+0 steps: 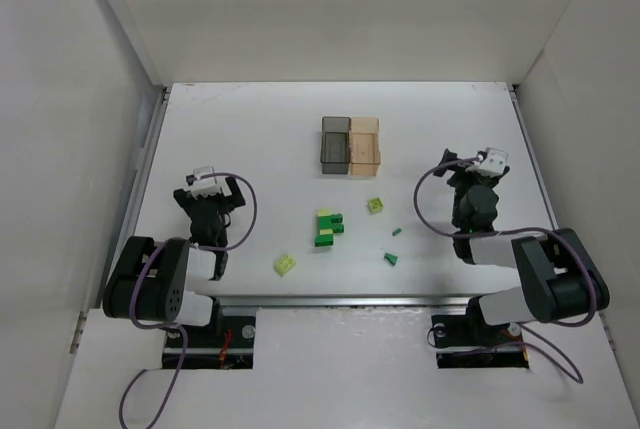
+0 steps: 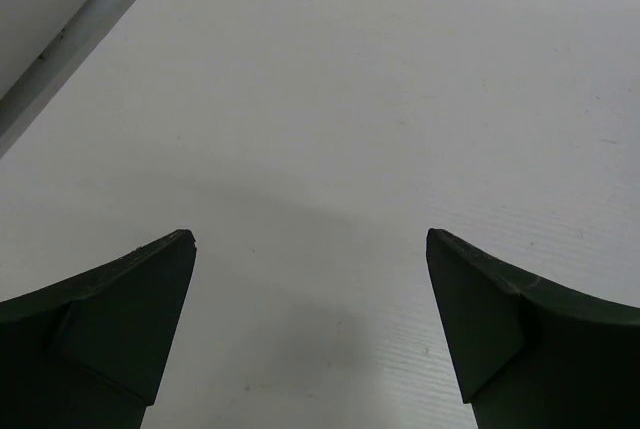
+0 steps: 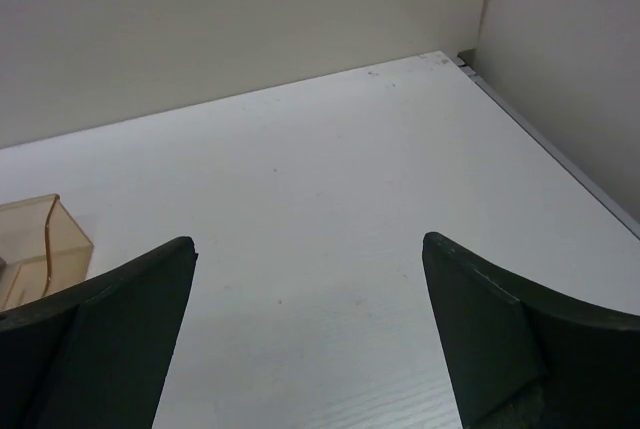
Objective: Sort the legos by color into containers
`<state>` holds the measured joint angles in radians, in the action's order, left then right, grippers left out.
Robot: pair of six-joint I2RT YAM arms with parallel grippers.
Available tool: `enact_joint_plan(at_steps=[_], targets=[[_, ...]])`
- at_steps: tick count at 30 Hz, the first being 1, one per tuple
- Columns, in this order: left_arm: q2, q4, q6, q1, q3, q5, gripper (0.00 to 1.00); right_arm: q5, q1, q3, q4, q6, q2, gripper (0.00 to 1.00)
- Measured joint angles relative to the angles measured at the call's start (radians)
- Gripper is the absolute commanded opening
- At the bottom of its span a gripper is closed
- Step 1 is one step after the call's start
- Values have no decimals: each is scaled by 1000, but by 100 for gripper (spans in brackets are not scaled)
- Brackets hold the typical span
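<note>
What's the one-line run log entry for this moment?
left claw: open, empty | right claw: open, empty | containers: look empty | legos: loose in front of them, unsorted

Bright, even overhead light; soft, faint shadow on the table (image 2: 400, 99) (left wrist view).

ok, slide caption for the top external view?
Pre-sort: left gripper and right gripper open and empty, dark and pale green legos loose on the table, joined grey and orange containers beyond them.
</note>
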<state>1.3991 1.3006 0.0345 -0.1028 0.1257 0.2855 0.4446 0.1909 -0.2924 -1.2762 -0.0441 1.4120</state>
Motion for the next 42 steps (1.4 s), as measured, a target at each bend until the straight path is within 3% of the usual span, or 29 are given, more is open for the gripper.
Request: enact_joint_plan(at_steps=[4, 8, 13, 15, 19, 22, 25, 30, 34, 42], targets=[[0, 0, -11, 0, 0, -17, 100, -34, 0, -82, 248, 32, -80, 100], [0, 0, -27, 0, 0, -47, 100, -76, 32, -369, 541, 170, -115, 100], [-58, -34, -75, -1, -1, -150, 100, 16, 171, -595, 652, 466, -150, 100], [-180, -187, -169, -2, 58, -244, 100, 82, 225, -656, 674, 550, -155, 100], [-336, -600, -563, -52, 404, -521, 100, 222, 292, -822, 850, 549, -150, 100], [-388, -739, -758, -91, 585, -603, 100, 83, 287, -1043, 1168, 454, -123, 100], [-387, -857, -711, -104, 700, -573, 100, -111, 281, -1184, 1415, 322, -94, 100], [-301, -1089, -541, -104, 877, -523, 100, -331, 283, -1099, 1645, 94, -46, 100], [-335, -1194, -525, -121, 780, -520, 100, -418, 297, -949, 1778, -38, 71, 93], [-307, -1439, -508, -188, 701, -523, 100, -444, 315, -918, 1844, -114, 272, 83]])
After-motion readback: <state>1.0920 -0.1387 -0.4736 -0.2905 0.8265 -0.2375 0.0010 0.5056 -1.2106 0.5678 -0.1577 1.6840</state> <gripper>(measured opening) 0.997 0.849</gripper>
